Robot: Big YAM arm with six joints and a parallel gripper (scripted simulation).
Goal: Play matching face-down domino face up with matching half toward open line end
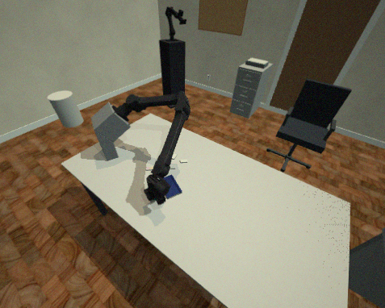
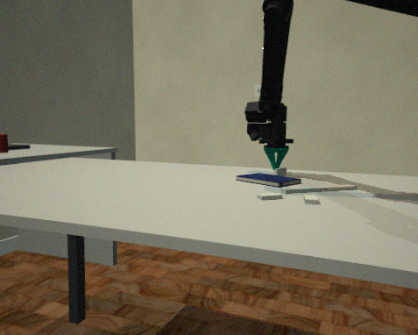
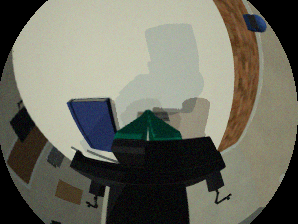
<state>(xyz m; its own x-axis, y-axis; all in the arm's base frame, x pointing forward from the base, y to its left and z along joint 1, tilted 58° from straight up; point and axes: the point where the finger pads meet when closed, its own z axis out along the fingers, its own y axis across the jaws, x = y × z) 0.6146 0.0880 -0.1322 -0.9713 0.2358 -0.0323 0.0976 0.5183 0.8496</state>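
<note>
My gripper [image 2: 275,168] [image 3: 147,113] points down with its green fingertips together, shut and empty. It is just above or beside a small pale domino [image 2: 280,171], which looks raised on an edge behind the book; whether the tips touch it I cannot tell. The line of dominoes [image 2: 321,189] lies flat in front of the book, partly hidden by the arm in the top view. Two loose pale dominoes lie apart from it: one [image 2: 270,196] [image 1: 183,161] and another [image 2: 311,200] [image 1: 174,156]. Pips are too small to read.
A blue book [image 1: 173,187] [image 2: 266,179] [image 3: 92,122] lies flat close beside the gripper, between it and the line. A grey slanted stand [image 1: 110,126] is at the table's far left end. The table [image 1: 245,226] has its long edge near the gripper's side.
</note>
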